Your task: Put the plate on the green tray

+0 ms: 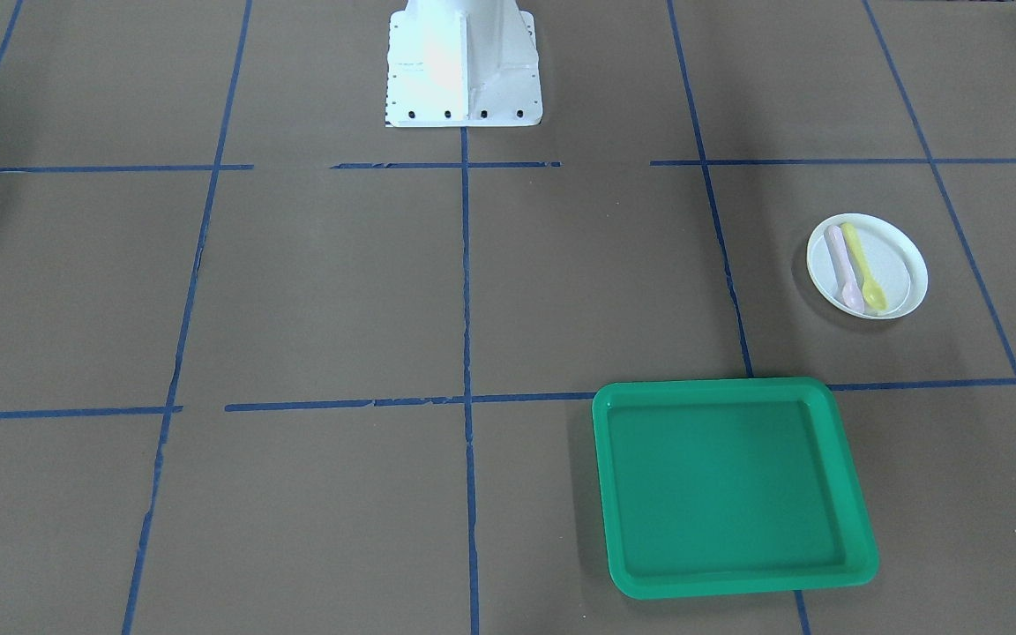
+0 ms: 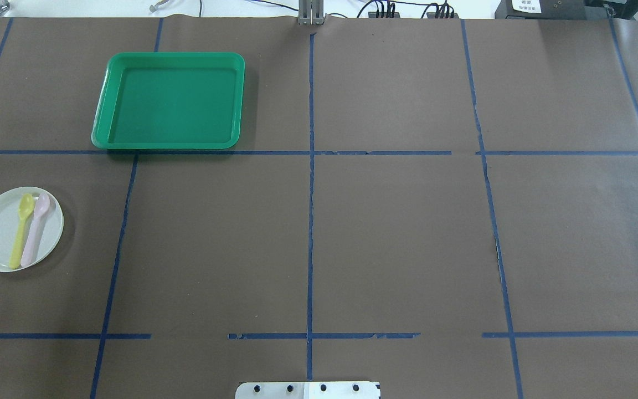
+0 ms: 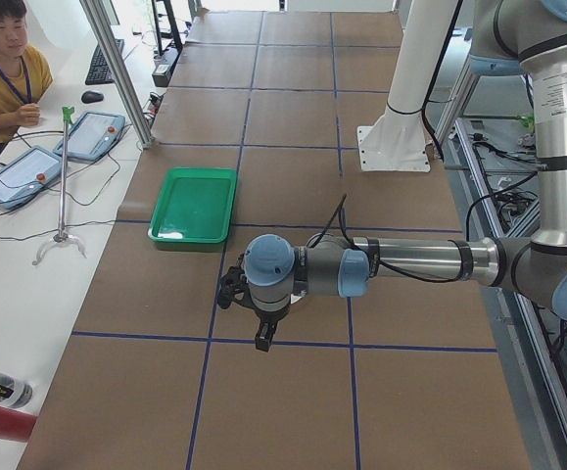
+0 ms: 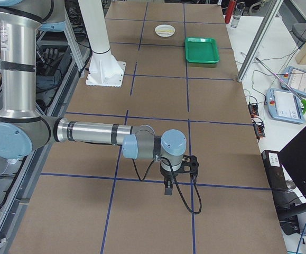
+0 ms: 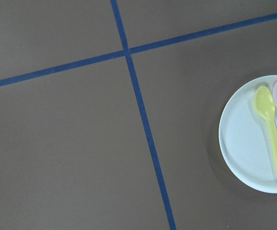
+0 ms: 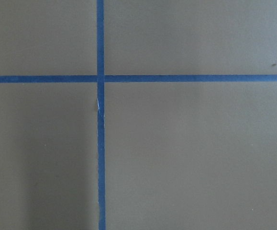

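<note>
Resting on the brown paper-covered worktop [image 1: 340,291], the small round white plastic plate [image 1: 900,265] sits on the robot's left side, apart from the large rectangular green plastic tray [image 1: 724,485] and not touching it. In the overhead view the plate lies closer to the robot and further left than the tray, with a blue tape line [image 2: 130,152] running along the tray's near rim between them. 2 small plastic spoons lie side by side on the plate, 1 yellow [image 1: 865,269] and 1 pale pink [image 1: 843,265], their bowls pointing away from the robot. The tray holds nothing and lies flat.

The left pincer [image 3: 261,338] hangs above the worktop on a horizontal forearm and points downward. It shows only in the side view, so I cannot tell how far it is open, but it holds nothing. Its wrist camera catches the plate at the right edge of its picture. The right pincer [image 4: 167,189] hangs the same way over the other end of the worktop, well apart from plate and tray, and its opening cannot be judged either. The white pedestal base [image 1: 462,66] stands at the worktop's robot-side edge.
</note>
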Available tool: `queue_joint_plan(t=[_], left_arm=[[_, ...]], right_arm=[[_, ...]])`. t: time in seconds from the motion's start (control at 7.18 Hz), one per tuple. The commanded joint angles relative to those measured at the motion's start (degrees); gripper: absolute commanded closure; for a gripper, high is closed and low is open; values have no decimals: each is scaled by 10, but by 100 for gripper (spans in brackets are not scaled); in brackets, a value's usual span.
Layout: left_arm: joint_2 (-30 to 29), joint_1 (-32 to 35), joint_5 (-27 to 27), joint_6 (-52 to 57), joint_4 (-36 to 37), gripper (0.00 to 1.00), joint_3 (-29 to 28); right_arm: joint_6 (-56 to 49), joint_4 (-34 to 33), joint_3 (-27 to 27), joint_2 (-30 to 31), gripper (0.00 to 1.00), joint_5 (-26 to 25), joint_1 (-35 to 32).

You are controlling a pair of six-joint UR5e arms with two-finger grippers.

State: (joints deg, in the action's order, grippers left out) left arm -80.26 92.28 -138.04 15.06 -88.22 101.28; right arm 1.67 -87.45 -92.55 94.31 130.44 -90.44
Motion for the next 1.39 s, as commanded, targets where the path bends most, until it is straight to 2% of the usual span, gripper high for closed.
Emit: queue_joint_plan(t=[0.0,0.14,0.28,0.7,0.84,0.97,1.11,1.25], left_arm=[[-10,11,1,5,26,0,14],[-13,10,13,3,25,0,12],[-20,10,49,4,24,0,8],[-3,12,46,5,-41,0,-1],[-4,9,44,-76,-57,0,-2],[0,-40,33,-172,-112,0,-11],[18,-67,32,-201,-173,0,-29],[21,-91,32,-317,-254,0,-56]], right_arm=[[0,0,0,0,0,0,0],[0,0,0,0,0,0,0],[0,0,0,0,0,0,0],[0,0,0,0,0,0,0],[0,0,0,0,0,0,0],[0,0,0,0,0,0,0],[0,0,0,0,0,0,0],[0,0,1,0,0,0,0]])
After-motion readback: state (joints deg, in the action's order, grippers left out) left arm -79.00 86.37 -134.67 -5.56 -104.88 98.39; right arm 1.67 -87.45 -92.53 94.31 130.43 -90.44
